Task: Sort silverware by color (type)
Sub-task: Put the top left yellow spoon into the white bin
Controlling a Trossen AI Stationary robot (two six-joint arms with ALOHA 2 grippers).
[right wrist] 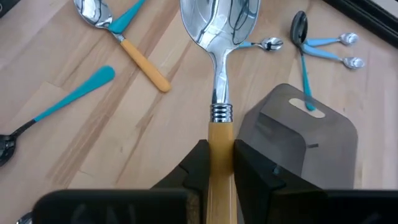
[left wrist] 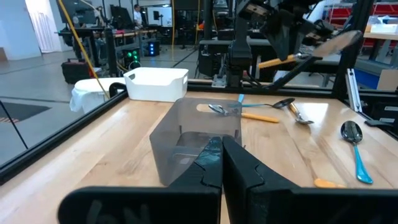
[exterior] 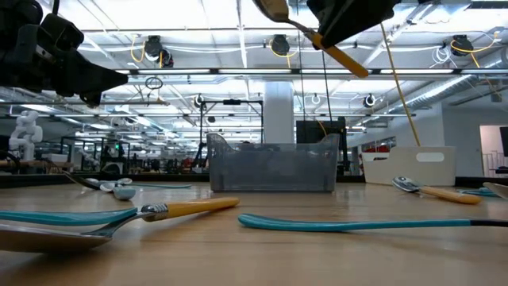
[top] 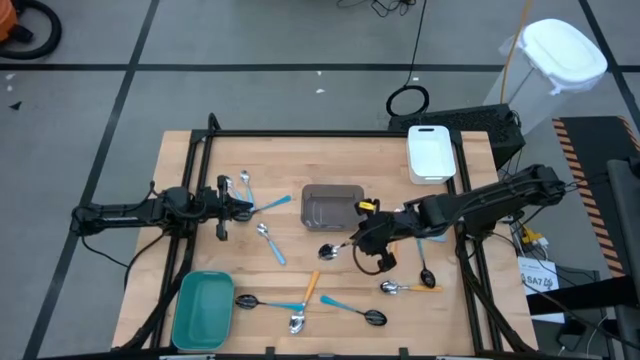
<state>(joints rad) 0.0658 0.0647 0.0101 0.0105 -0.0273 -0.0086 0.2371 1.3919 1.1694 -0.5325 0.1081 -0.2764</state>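
My right gripper is over the table's middle, just right of the grey bin, and is shut on a spoon with a silver bowl and an orange handle. My left gripper is shut on nothing, raised above the table's left part. A black spoon with a blue handle lies flat between it and the bin. Several other spoons lie flat on the wood: two silver, blue-handled ones, one more, and several near the front edge. My right gripper pinches the spoon's orange handle between its two fingers, just behind the metal collar, with the fingers lying along the handle. The silver bowl sticks out ahead of the fingertips. The spoon is lifted clear and tilted, its handle end lower than its bowl.
A white bin sits at the far right and a teal bin at the near left corner. A black frame rail runs along the far edge. Bare wood lies between the grey bin and the white bin.
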